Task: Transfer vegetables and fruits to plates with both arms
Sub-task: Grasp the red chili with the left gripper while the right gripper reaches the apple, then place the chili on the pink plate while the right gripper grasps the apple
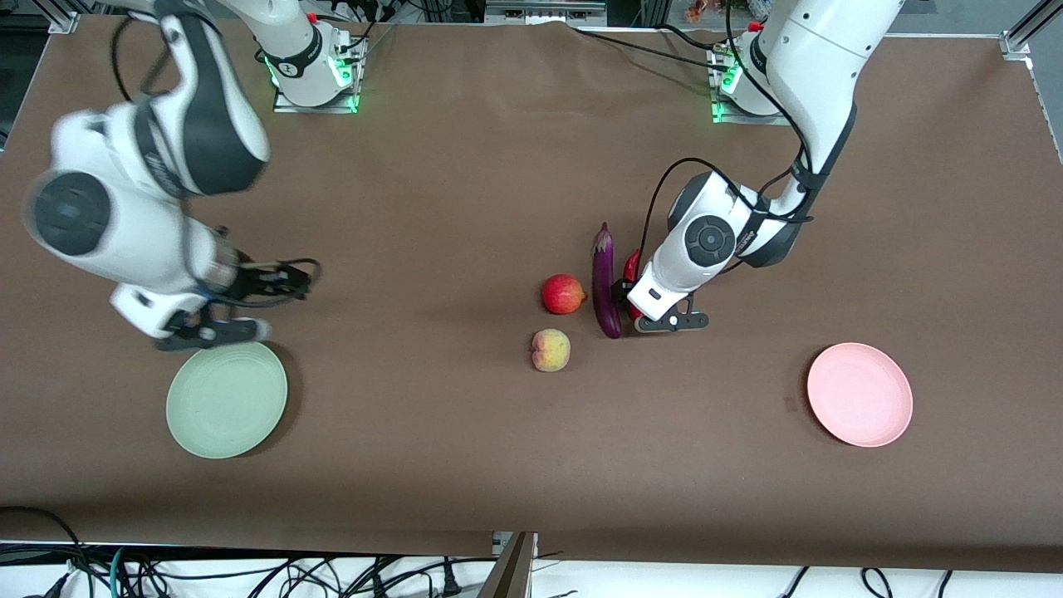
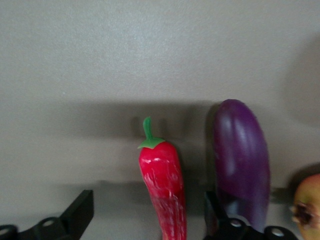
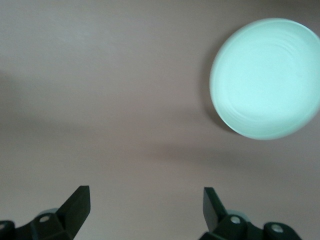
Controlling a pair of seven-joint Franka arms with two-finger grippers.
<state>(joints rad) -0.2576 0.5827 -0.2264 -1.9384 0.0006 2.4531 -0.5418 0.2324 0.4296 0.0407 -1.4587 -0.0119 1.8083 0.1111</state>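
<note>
My left gripper (image 1: 629, 303) (image 2: 148, 220) is down at the table and open, one finger on each side of the red chili pepper (image 1: 631, 264) (image 2: 162, 175). The purple eggplant (image 1: 606, 282) (image 2: 242, 165) lies right beside the chili, just outside one finger. The red pomegranate (image 1: 563, 294) (image 2: 306, 207) and the peach (image 1: 551, 350) sit close by, the peach nearer the front camera. My right gripper (image 1: 257, 286) (image 3: 146, 200) hangs open and empty over bare table next to the green plate (image 1: 227, 399) (image 3: 265, 80). The pink plate (image 1: 859, 405) lies toward the left arm's end.
The brown table cover (image 1: 465, 166) carries only these things. Both plates hold nothing. Cables trail along the table's front edge (image 1: 249, 573) below the cover.
</note>
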